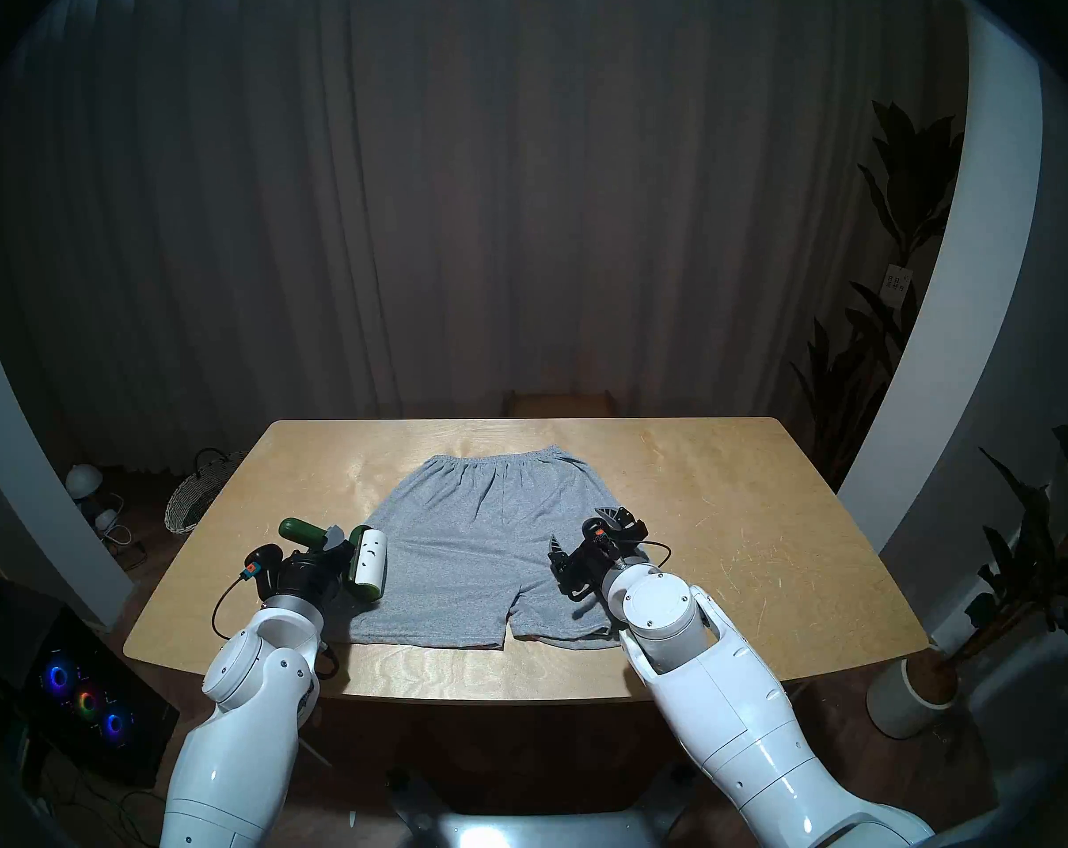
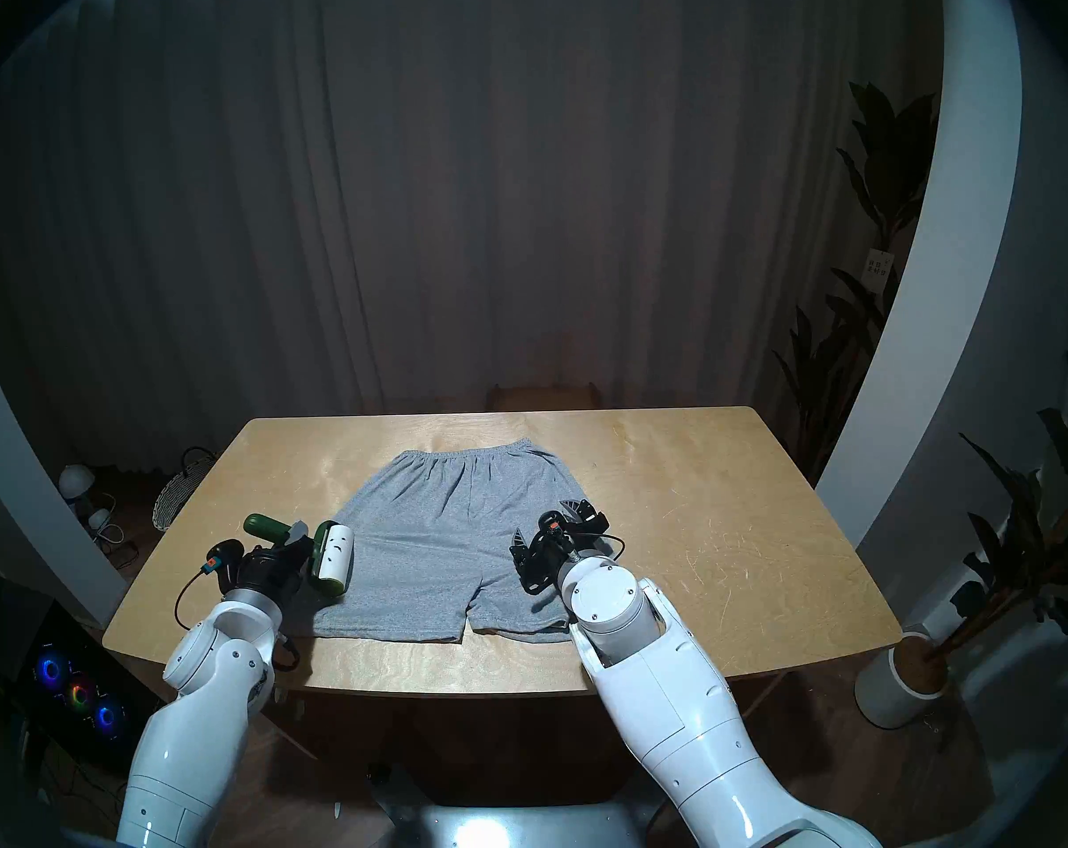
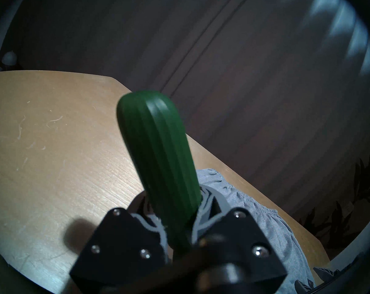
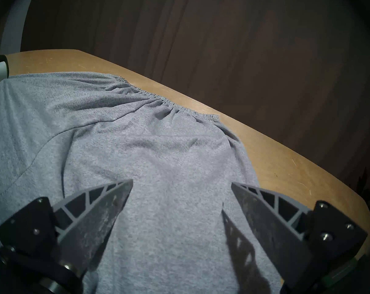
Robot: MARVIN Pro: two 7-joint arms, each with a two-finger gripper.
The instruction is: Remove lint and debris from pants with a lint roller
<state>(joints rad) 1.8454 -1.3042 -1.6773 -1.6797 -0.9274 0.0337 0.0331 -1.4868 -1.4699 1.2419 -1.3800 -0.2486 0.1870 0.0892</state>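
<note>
Now left claw (image 1: 329, 544) clamped on lint roller (image 1: 366, 560) at shorts (image 1: 482, 559) edge; right claw (image 4: 181, 193) wide. Risk: sticky roll drags cloth, bunching.

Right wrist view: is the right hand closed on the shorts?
No, the right hand has its fingers spread apart over the grey shorts, with bare cloth showing between them.
</note>
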